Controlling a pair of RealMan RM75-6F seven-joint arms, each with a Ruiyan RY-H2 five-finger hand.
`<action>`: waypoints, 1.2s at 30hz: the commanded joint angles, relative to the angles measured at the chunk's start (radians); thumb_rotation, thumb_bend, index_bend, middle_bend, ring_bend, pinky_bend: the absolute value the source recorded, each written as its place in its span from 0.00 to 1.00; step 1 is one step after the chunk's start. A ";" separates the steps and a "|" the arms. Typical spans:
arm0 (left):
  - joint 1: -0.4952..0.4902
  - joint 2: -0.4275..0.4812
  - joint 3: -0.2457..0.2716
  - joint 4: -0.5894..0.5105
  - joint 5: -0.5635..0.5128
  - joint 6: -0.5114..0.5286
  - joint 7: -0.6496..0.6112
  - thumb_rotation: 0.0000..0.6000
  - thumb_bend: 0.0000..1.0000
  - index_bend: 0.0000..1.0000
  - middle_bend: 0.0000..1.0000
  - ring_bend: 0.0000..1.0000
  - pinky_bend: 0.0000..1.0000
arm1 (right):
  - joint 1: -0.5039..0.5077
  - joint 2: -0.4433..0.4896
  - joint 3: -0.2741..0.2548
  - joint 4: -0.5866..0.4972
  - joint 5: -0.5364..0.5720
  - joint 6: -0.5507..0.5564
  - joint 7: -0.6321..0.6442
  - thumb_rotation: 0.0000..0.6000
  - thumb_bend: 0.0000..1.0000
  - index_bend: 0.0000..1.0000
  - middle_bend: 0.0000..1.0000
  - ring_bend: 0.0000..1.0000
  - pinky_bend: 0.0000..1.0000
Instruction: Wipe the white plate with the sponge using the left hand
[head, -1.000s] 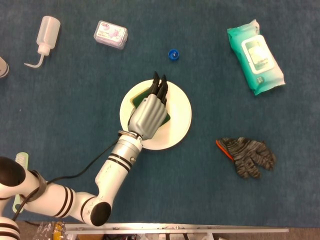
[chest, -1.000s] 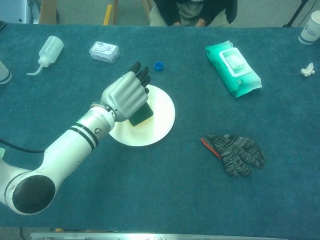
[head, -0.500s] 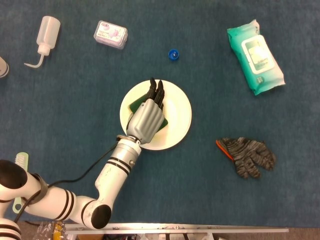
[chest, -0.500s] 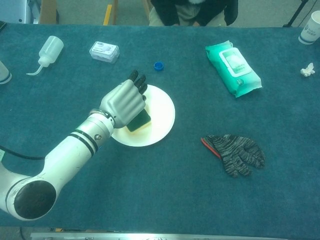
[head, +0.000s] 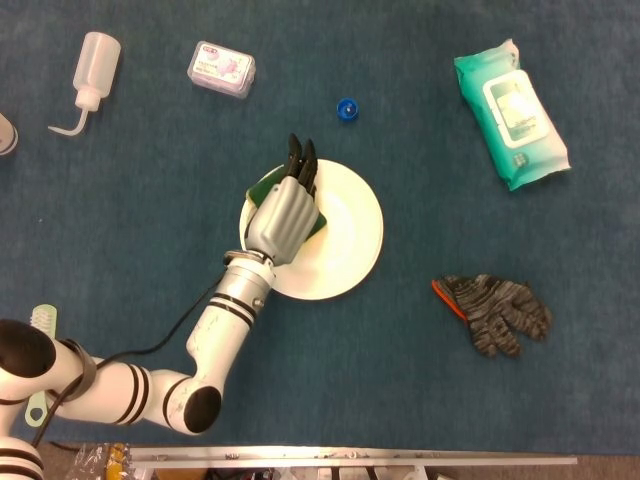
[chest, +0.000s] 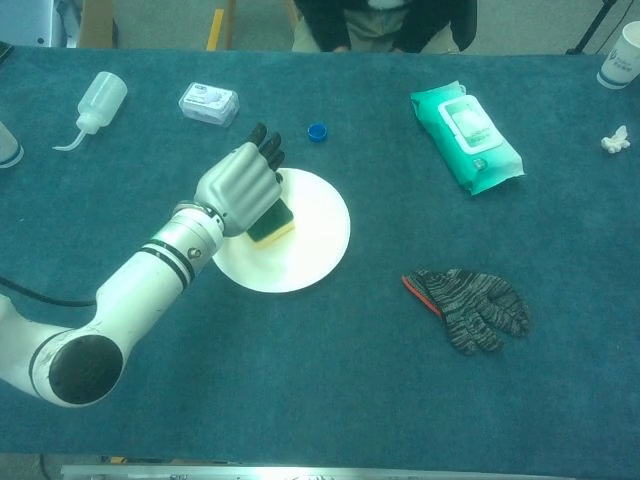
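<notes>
Mid-wipe, I judge — the left hand (head: 283, 215), fingers (head: 301, 163) together, presses the sponge (chest: 270, 223) on the white plate (head: 350, 235), whose far side, right of the fingers, lies uncovered.

Blue cloth table (chest: 560, 330) (chairs (chest: 90, 25) behind).

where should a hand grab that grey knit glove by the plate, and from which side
Take the grey knit work glove across its broad palm, coming straight down from above. It lies flat and limp on the blue cloth-covered table, so no edge stands up to pinch sideways. Its orange-trimmed cuff points toward the round white plate, with open cloth all around it.
</notes>
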 joint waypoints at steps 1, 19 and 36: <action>0.006 0.003 -0.004 0.022 -0.002 -0.006 -0.011 1.00 0.28 0.42 0.12 0.01 0.05 | 0.000 0.000 0.001 -0.003 -0.001 0.001 -0.003 1.00 0.39 0.39 0.39 0.24 0.45; 0.070 0.175 -0.019 -0.125 0.042 0.084 -0.090 1.00 0.28 0.41 0.12 0.01 0.05 | 0.008 -0.004 -0.002 -0.016 -0.018 0.002 -0.010 1.00 0.39 0.39 0.39 0.24 0.45; 0.155 0.273 -0.038 -0.136 -0.089 0.105 -0.149 1.00 0.28 0.15 0.08 0.00 0.05 | 0.018 -0.006 -0.005 -0.031 -0.032 0.000 -0.024 1.00 0.39 0.39 0.39 0.24 0.45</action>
